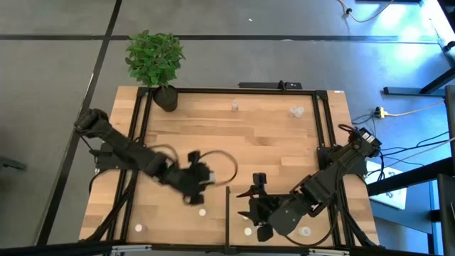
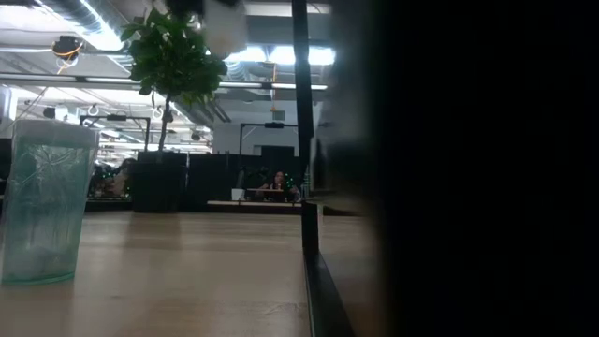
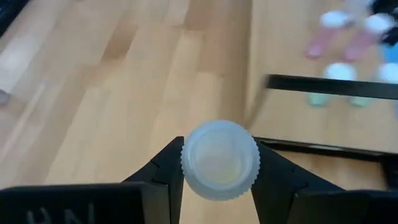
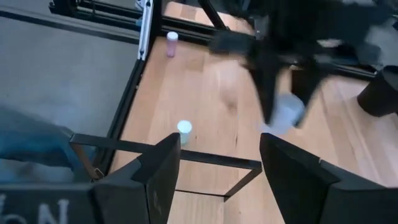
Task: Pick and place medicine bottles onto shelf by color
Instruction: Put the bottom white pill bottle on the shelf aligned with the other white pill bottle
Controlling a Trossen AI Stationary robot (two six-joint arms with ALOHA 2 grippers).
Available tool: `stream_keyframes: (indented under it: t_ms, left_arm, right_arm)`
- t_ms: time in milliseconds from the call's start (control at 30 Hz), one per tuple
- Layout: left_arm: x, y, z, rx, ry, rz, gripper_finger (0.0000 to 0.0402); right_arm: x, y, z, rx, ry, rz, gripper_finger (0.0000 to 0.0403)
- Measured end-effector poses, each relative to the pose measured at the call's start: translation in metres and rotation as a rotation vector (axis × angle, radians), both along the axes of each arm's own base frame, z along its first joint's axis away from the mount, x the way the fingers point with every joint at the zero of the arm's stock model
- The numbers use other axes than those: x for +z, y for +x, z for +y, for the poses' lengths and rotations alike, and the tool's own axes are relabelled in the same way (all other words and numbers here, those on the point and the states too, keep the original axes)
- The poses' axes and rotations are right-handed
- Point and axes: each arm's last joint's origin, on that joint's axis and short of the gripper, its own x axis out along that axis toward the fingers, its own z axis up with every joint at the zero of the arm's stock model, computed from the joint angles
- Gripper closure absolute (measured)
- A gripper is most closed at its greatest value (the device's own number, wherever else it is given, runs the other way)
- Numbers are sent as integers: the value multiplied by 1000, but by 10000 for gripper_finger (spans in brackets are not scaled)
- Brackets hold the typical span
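Note:
My left gripper (image 1: 195,190) hangs over the table's near middle, shut on a white-capped medicine bottle (image 3: 221,160); the right wrist view shows that bottle (image 4: 286,115) under the dark fingers. My right gripper (image 4: 214,168) is open and holds nothing, near the front edge (image 1: 257,213). The shelf's black edge strip (image 3: 329,87) has pink (image 3: 323,34) and white-capped bottles (image 3: 339,78) beyond it. Loose bottles stand on the table (image 1: 202,212), (image 1: 138,228), (image 4: 185,130). My left gripper pinches the bottle at its ribbed white cap (image 3: 186,163) between the two fingers, one on each side. The fingers slant downward. The bottle is lifted clear of the table, tilted, its cap top facing back toward the wrist.
A potted plant (image 1: 156,64) stands at the far left corner. Two bottles (image 1: 234,107), (image 1: 297,112) stand near the far edge, and a pink one (image 4: 172,43) by the black frame rail. A translucent greenish bottle (image 2: 42,201) stands close in the low view, beside a black post (image 2: 301,122).

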Motion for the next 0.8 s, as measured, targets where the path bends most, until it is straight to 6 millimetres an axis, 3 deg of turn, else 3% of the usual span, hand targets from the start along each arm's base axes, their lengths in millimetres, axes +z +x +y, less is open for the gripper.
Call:
stream_keyframes:
  t_ms: [233,467,800]
  left_arm:
    - [-7,31,57,-15,5,63,276]
    - [-15,58,90,-59,-5,9,276]
    - [-71,93,118,-27,29,102,276]
  right_arm:
    - [2,-11,-9,-15,-20,73,180]
    - [-3,-17,-19,-132,-116,109,180]
    - [-4,-9,-41,-312,-186,76,180]
